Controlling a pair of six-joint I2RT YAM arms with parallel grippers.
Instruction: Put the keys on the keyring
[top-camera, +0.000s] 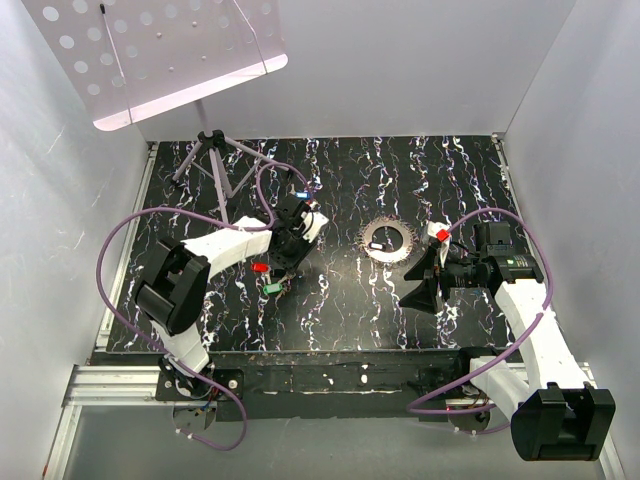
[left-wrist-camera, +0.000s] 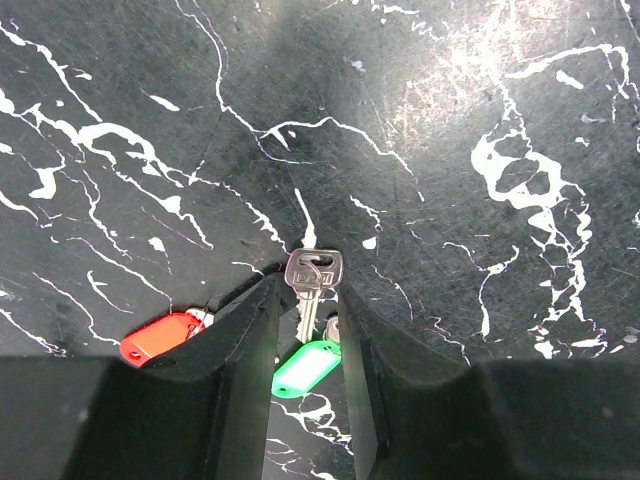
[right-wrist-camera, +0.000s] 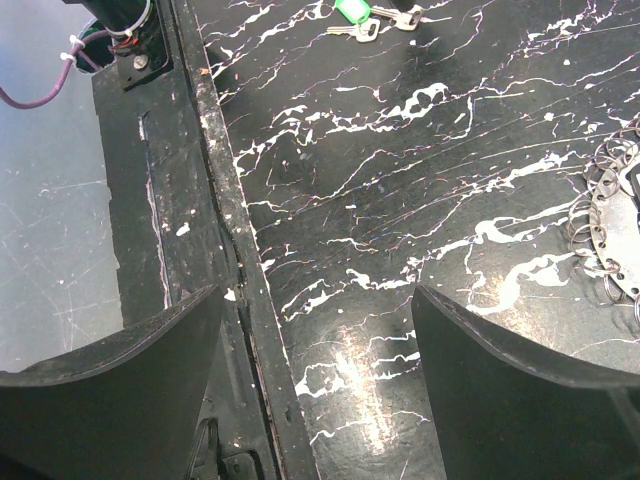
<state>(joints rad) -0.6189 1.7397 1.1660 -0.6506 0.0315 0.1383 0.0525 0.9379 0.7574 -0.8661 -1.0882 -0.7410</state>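
Well, the left gripper (left-wrist-camera: 310, 300) sits low over the marbled table (left-wrist-camera: 480, 90), jaws narrow on either side of a silver key (left-wrist-camera: 313, 272). Its green tag (left-wrist-camera: 306, 368) lies between the fingers, and I cannot tell whether the key is pinched. A red-tagged key (left-wrist-camera: 160, 337) lies just beside. The right gripper (right-wrist-camera: 315, 292) gapes wide, holding nothing. The keyring (top-camera: 371, 241) lies flat between both arms, touching neither.
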